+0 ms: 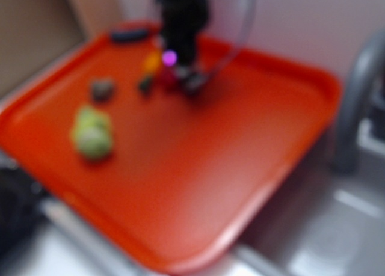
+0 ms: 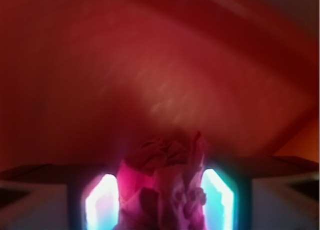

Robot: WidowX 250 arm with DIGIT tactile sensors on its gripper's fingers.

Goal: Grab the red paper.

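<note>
Red paper (image 2: 162, 185), a crumpled magenta wad, sits pinched between the two fingers of the gripper (image 2: 160, 200). The black arm stands roughly upright at the far side of the orange tray (image 1: 252, 186), apparently low over its floor; the exterior view is blurred.

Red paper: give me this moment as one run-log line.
gripper: down at tray's far side, fingers either side of red paper | grip: unconfirmed | carrot, green plush: untouched | exterior: blurred
</note>
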